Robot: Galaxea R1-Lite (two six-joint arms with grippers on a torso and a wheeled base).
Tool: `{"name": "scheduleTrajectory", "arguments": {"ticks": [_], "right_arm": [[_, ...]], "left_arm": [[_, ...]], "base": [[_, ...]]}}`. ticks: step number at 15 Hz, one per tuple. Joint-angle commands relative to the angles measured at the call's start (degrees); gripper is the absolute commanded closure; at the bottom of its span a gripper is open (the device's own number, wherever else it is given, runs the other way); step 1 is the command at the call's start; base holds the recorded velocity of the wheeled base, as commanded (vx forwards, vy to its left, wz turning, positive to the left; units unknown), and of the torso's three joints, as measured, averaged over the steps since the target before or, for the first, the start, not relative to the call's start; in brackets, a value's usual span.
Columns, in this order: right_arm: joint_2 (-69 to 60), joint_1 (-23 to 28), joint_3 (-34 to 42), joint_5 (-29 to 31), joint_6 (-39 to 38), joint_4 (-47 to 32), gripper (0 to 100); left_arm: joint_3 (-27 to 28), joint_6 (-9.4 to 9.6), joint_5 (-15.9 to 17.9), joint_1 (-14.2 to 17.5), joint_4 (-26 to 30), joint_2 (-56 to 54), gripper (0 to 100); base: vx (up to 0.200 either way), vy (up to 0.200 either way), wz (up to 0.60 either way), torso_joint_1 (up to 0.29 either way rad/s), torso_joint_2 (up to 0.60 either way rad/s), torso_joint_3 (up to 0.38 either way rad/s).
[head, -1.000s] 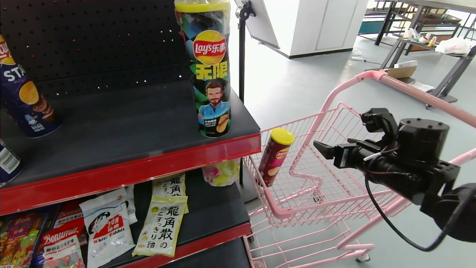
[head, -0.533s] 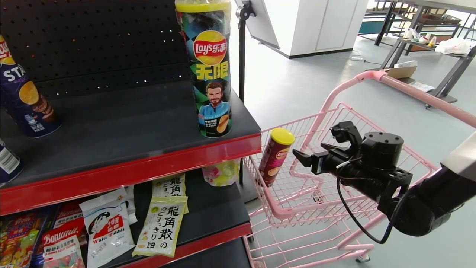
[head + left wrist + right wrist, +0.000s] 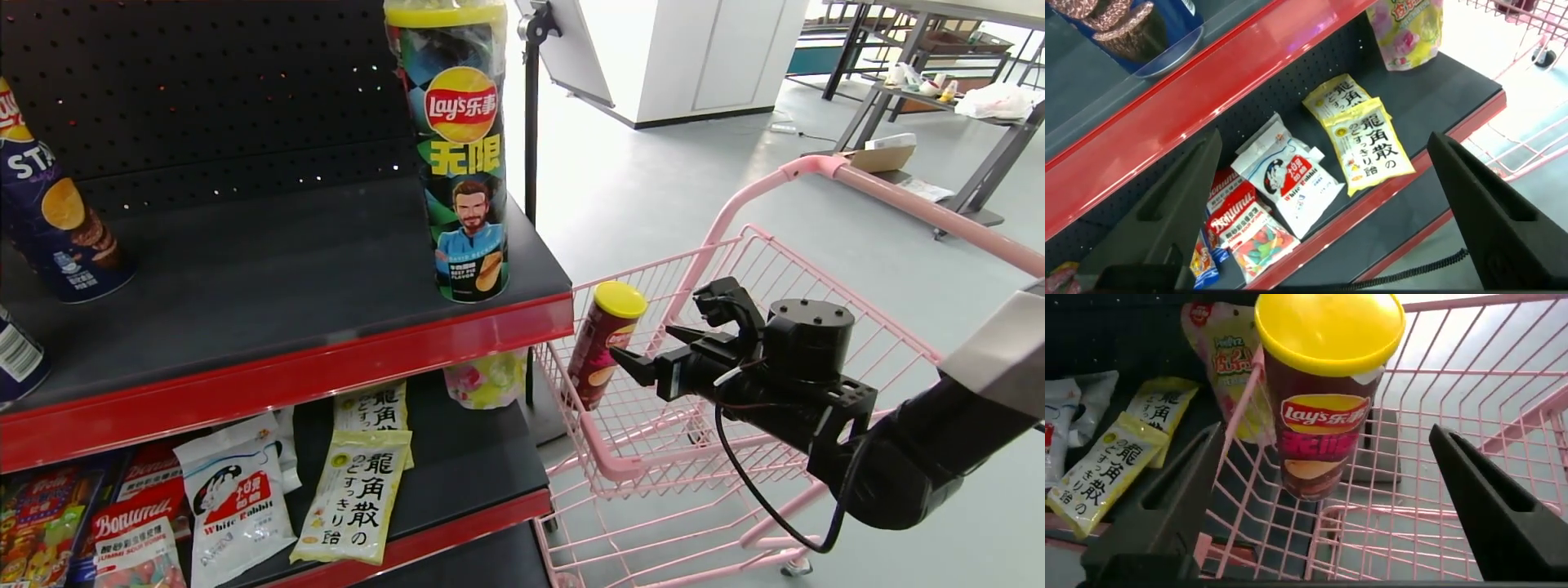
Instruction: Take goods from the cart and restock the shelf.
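A maroon chip can [image 3: 602, 347] with a yellow lid leans in the front corner of the pink cart [image 3: 739, 234], beside the shelf. My right gripper [image 3: 661, 324] hangs inside the cart just right of the can, open. In the right wrist view the can [image 3: 1327, 416] stands between and beyond the two fingers, untouched. On the upper shelf [image 3: 245, 269] a tall green chip can [image 3: 461, 155] stands near the right end, and a purple can [image 3: 49, 212] stands at the left. My left gripper [image 3: 1323, 139] is open and faces the lower shelf.
Candy and snack bags [image 3: 359, 490] lie on the lower shelf, also seen as bags [image 3: 1360, 143] in the left wrist view. A black pole [image 3: 531, 122] stands behind the shelf end. A white cabinet [image 3: 694, 57] and tables [image 3: 939, 73] are far back.
My right arm has swung left and lower into the cart, bringing the open gripper close beside the maroon can. The can and shelf goods have not moved.
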State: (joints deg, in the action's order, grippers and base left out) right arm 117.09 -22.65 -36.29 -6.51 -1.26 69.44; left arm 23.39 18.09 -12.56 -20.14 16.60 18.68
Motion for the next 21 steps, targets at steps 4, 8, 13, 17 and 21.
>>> {"name": "scheduleTrajectory", "arguments": {"ticks": [4, 8, 13, 17, 21], "right_arm": [[2.88, -0.2, -3.08, -0.08, -0.94, -0.09, 0], [6.84, -0.2, -7.3, -0.08, -0.94, -0.09, 0], [11.76, 0.15, -13.28, 0.45, -0.85, -0.18, 0], [13.6, -0.03, -14.25, -0.08, -1.03, -0.36, 0], [14.57, 0.15, -16.53, -0.35, -1.03, -0.36, 0]], "left_arm": [[0.07, 0.01, -0.1, 0.01, 0.01, 0.4, 0], [0.34, 0.1, -0.1, 0.01, 0.01, 1.19, 0], [0.25, 0.1, -0.28, 0.01, 0.1, 1.19, 0], [0.25, 0.1, -0.28, 0.01, 0.18, 1.1, 0], [0.34, 0.98, -0.72, 0.01, 0.1, 1.1, 0]], "base": [[0.0, 0.0, 0.0, 0.0, 0.0, 0.0], [0.0, 0.0, 0.0, 0.0, 0.0, 0.0], [0.0, 0.0, 0.0, 0.0, 0.0, 0.0], [0.0, 0.0, 0.0, 0.0, 0.0, 0.0], [0.0, 0.0, 0.0, 0.0, 0.0, 0.0]]}}
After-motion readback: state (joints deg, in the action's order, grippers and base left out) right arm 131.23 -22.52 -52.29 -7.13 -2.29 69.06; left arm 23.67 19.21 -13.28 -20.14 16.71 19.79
